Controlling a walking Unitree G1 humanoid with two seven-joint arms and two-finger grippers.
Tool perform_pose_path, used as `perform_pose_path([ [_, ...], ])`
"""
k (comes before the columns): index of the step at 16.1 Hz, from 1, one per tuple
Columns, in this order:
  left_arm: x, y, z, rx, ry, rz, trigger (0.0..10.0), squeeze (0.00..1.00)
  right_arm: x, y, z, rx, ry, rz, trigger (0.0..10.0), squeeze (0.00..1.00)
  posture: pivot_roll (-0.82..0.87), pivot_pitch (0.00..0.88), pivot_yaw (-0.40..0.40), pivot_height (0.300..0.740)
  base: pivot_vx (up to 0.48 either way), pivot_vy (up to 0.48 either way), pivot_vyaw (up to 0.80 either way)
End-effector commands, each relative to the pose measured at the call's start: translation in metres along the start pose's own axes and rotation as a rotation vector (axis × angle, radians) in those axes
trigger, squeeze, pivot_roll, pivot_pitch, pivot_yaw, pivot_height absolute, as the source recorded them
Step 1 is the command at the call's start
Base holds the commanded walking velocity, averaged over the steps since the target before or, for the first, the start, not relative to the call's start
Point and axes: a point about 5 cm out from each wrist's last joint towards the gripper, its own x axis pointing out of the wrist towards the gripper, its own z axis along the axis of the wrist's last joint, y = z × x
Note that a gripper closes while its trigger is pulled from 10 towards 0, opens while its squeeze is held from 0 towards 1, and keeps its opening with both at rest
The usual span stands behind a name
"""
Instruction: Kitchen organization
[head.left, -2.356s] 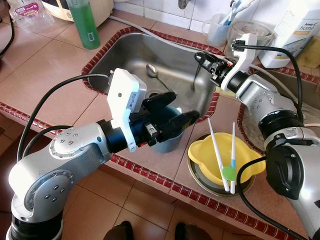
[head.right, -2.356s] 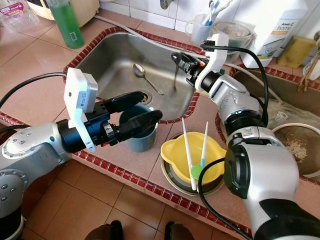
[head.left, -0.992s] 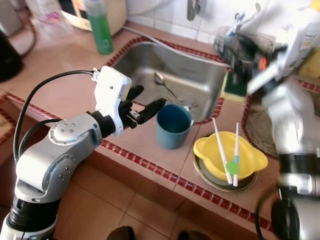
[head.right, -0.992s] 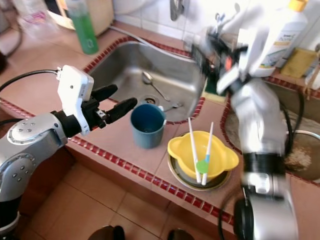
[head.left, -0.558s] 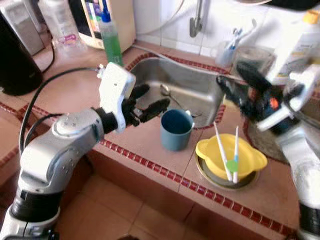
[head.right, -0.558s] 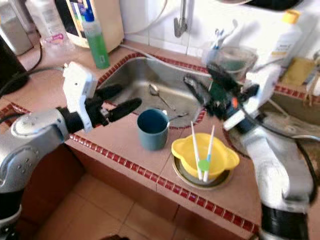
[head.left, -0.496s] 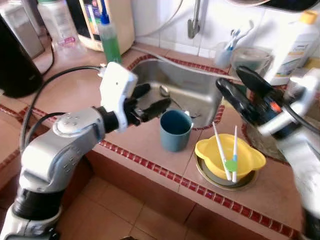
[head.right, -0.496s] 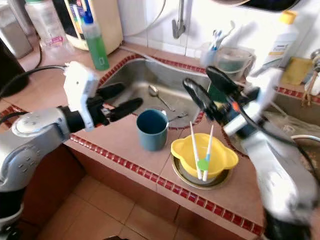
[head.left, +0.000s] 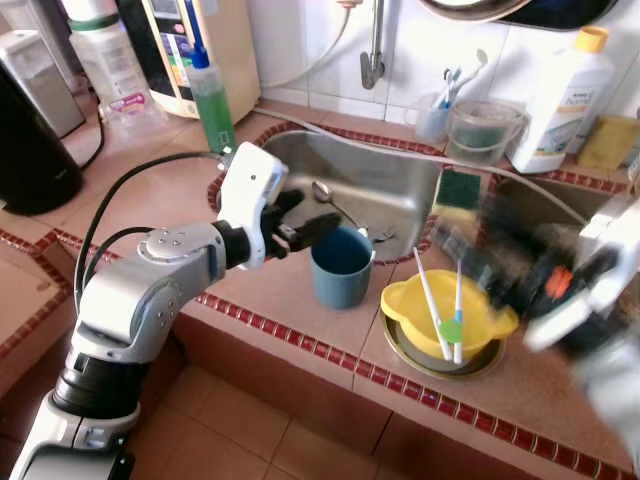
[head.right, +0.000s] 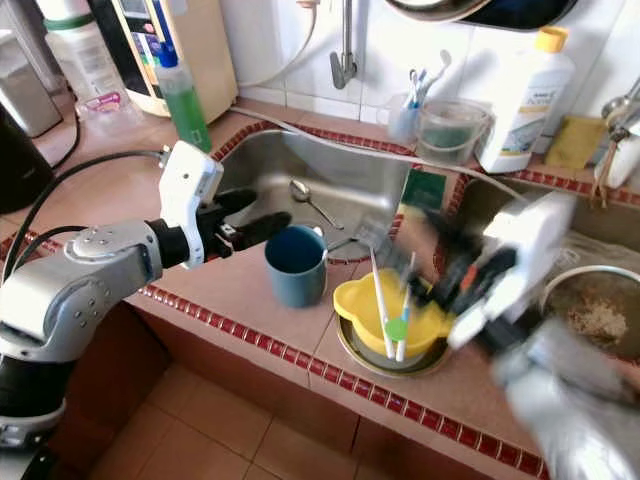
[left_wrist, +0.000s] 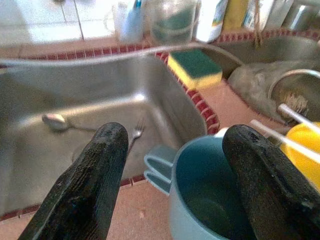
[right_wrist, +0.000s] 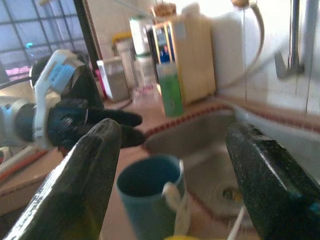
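A blue cup (head.left: 340, 264) stands upright on the tiled counter just in front of the sink (head.left: 395, 178). My left gripper (head.left: 303, 220) hovers open just left of the cup, fingers pointing at it, holding nothing. In the left wrist view the cup (left_wrist: 210, 192) sits between and beyond the two spread fingers (left_wrist: 90, 182). A yellow bowl (head.left: 470, 322) with two white utensils across it rests on a metal plate right of the cup. My right arm (head.right: 512, 262) is motion-blurred above that bowl. The right wrist view shows my right gripper (right_wrist: 175, 131) open and empty, looking toward the cup (right_wrist: 150, 194).
A spoon (head.left: 322, 191) and a fork (left_wrist: 135, 133) lie in the sink. A sponge (head.left: 459, 187) sits on its right rim. A green bottle (head.left: 210, 92), a toothbrush cup (head.left: 434, 112), a glass jar (head.left: 480, 125) and a white detergent bottle (head.left: 556, 92) line the back.
The camera has tilted up and pulled back. My left gripper has drawn away from the cup to its left. My right arm has swung from the sink's far rim to above the yellow bowl.
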Motion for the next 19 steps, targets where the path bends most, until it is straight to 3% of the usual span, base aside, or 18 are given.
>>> perform_pose_path([
  [1,0.001,0.003,0.003,0.009,0.011,0.016,10.0,0.0,-0.004,0.009,0.003,0.0,0.029,0.025,10.0,0.0,-0.27,0.09,0.087,0.74,0.0,0.0,0.0],
  [5,0.003,0.005,-0.001,0.018,0.062,0.011,10.0,0.0,-0.021,0.018,-0.017,-0.015,0.261,0.093,10.0,0.0,-0.28,0.095,0.084,0.74,0.0,0.0,0.0],
  [8,0.004,-0.001,-0.012,0.007,0.147,-0.032,10.0,0.0,-0.029,0.029,-0.024,0.018,0.333,0.169,10.0,0.0,-0.29,0.095,0.081,0.74,0.0,0.0,0.0],
  [14,0.009,-0.009,-0.02,-0.02,0.228,-0.063,10.0,0.0,-0.031,0.03,-0.024,0.023,0.366,0.174,10.0,0.0,-0.29,0.098,0.083,0.74,0.0,0.0,0.0],
  [19,0.021,-0.007,-0.016,-0.034,0.226,-0.025,10.0,0.0,-0.03,0.031,-0.023,0.021,0.356,0.177,10.0,0.0,-0.3,0.102,0.09,0.74,0.0,0.0,0.0],
])
